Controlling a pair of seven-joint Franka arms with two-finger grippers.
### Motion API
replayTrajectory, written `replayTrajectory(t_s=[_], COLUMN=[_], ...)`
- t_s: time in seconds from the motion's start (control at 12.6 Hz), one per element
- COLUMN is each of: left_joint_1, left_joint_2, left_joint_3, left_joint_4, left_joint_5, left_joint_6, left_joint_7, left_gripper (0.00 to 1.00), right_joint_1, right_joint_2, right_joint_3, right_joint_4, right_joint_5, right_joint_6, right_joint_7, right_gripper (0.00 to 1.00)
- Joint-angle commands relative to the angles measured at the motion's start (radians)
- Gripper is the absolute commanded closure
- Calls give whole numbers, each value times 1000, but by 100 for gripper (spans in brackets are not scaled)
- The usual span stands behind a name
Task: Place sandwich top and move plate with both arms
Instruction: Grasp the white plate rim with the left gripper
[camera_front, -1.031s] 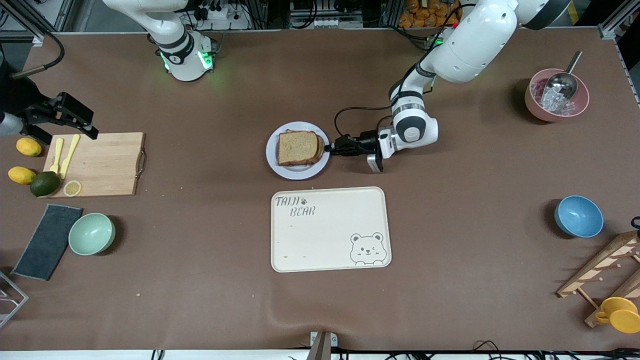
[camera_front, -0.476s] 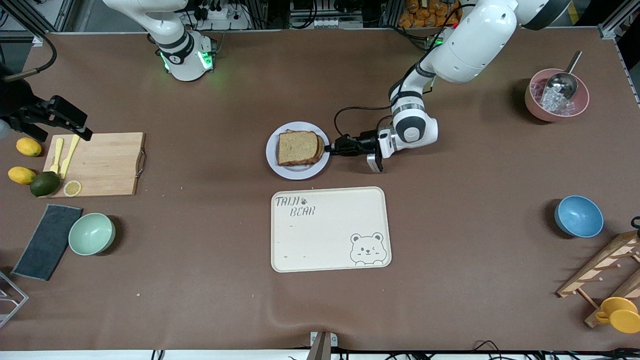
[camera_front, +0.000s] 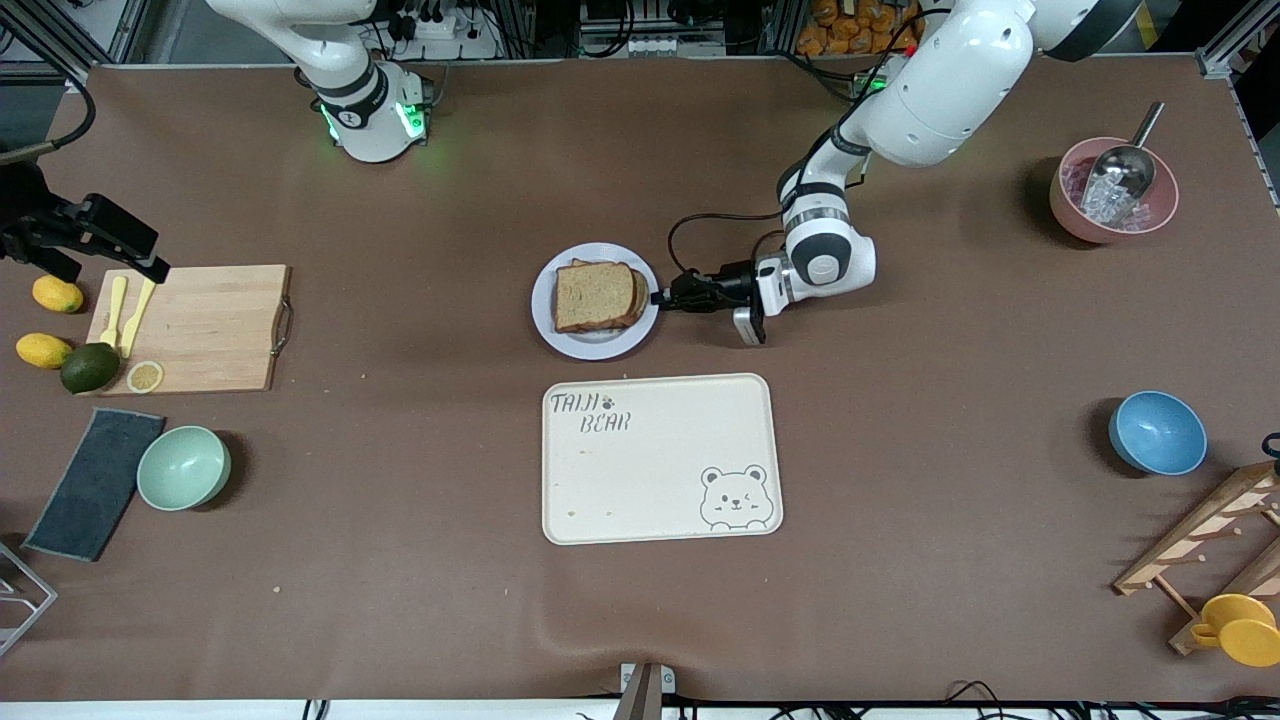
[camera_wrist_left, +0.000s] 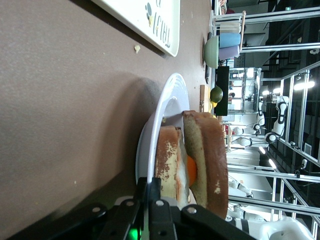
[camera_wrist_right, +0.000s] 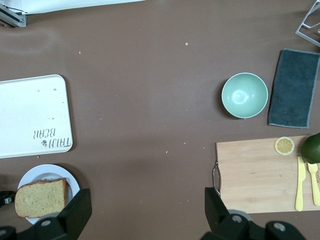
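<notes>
While the left pincer (camera_front: 660, 297) clamps the plate (camera_front: 595, 339) rim, the sandwich top (camera_front: 594, 295) lies on the sandwich mid-desk. Nearer the camera sits one bear tray (camera_front: 660, 458). Three bowls, two lemons (camera_front: 56, 293). Right pincer (camera_front: 95, 240), fingers spread, hangs over the cutting board (camera_front: 200, 330) edge.

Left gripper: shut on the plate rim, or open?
Shut on it. In the left wrist view the left gripper fingers pinch the plate rim edge-on, with the sandwich top lying on the filling.
</notes>
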Motion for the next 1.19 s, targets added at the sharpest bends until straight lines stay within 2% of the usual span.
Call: replayTrajectory(t_s=[0.0,0.48,1.11], left_joint_1=[-9,-9,9], left_joint_2=[86,74,49], left_joint_3=[-2,-4,-42], left_joint_4=[48,47,50], left_joint_5=[-38,-68,-102], left_joint_6=[21,15,10], left_joint_7=[85,92,115], left_gripper=[100,100,100], right_joint_1=[-5,-1,-1], right_joint_2=[-14,-12,-10], right_joint_3=[10,11,13], right_joint_4=[-12,-15,-13], right_joint_5=[-15,-15,-17], right_joint_6=[-6,-4,-4], right_joint_7=[21,21,12], right_gripper=[0,0,0])
